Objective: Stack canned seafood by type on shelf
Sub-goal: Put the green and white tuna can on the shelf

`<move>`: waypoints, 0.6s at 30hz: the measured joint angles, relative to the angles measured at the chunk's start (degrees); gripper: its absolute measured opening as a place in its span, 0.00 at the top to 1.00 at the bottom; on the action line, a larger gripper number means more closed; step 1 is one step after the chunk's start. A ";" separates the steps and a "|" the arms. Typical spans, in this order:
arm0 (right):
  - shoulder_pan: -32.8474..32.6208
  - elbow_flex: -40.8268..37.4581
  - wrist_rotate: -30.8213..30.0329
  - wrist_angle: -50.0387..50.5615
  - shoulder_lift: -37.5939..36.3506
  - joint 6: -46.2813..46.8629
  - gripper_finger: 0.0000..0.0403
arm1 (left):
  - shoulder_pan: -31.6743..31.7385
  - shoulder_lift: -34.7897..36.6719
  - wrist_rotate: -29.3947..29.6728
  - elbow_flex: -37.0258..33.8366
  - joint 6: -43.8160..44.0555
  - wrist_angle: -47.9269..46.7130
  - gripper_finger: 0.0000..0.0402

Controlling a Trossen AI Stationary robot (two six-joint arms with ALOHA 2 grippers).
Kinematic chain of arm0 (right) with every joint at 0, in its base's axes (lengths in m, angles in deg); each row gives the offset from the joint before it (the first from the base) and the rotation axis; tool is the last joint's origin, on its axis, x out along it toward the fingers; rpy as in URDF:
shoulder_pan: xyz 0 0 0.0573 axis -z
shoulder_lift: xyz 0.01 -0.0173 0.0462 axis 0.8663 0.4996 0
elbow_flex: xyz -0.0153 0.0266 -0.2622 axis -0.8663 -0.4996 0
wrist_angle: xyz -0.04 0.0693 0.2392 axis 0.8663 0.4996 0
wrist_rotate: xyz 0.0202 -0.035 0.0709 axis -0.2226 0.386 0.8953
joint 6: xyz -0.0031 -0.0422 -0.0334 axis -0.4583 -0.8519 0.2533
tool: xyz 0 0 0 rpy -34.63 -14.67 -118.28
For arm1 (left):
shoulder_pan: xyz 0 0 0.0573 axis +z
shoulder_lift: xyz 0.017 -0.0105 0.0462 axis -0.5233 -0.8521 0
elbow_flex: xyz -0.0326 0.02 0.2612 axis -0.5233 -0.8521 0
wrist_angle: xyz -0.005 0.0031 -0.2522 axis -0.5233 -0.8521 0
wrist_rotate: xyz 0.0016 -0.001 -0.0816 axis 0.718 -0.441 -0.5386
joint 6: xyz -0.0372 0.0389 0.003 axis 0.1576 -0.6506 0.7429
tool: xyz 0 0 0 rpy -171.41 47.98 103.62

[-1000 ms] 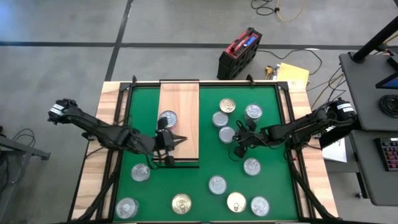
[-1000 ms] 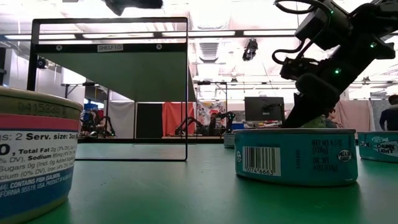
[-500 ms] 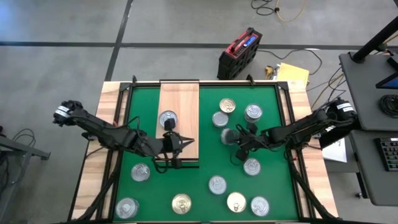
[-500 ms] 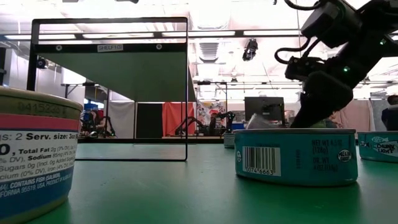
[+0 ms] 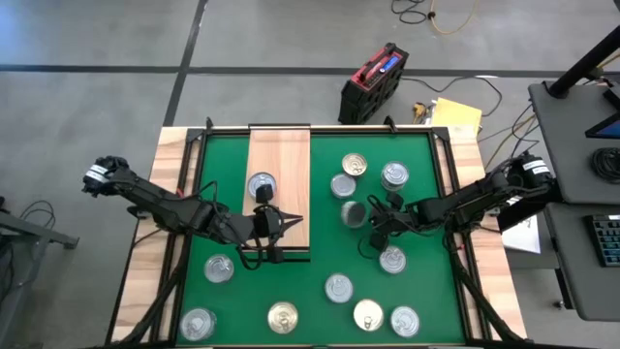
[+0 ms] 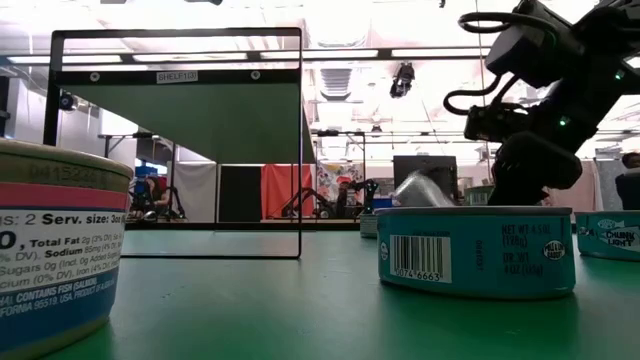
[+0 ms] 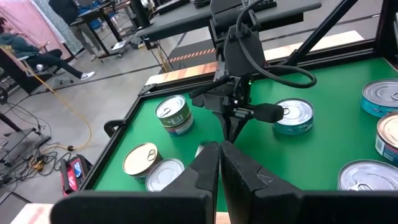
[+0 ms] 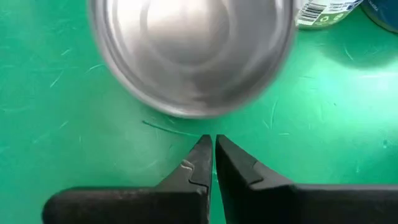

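Shelf: the wooden shelf (image 5: 279,155) lay on the green counter (image 5: 320,262), running from its far edge toward the middle, left of centre.
Tin on shelf: one silver tin (image 5: 261,184) sat on the board's left side.
Loose tins: the rest were scattered across the counter's right half and near edge, three gold-lidded tins (image 5: 283,316) among them.
Left gripper (image 5: 282,221): fingers closed on nothing, at the shelf's near right part.
Right gripper (image 8: 208,157): fingers (image 8: 193,167) pressed together, empty, just beside a tilted silver tin (image 8: 191,55).
Advice: let that tin settle flat, open the fingers wide, straddle its rim squarely, then match its type before stacking.
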 joint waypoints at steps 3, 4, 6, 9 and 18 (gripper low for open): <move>0.00 0.00 -0.26 -0.11 0.00 0.00 0.97 | 0.00 0.00 -0.01 0.00 0.00 0.00 1.00; 0.00 0.00 -0.28 -0.13 0.00 0.00 0.97 | 0.00 0.00 -0.01 0.02 0.00 0.00 1.00; 0.00 0.00 -0.30 -0.15 -0.02 -0.02 0.97 | 0.00 0.00 -0.01 0.01 0.01 0.00 1.00; 0.04 0.60 -0.30 0.30 -0.22 -0.05 0.97 | 0.00 0.00 -0.04 0.00 0.02 0.00 1.00; 1.08 7.19 -2.44 -0.42 -0.37 -8.96 0.97 | 0.00 -0.02 -1.37 0.00 0.96 2.10 1.00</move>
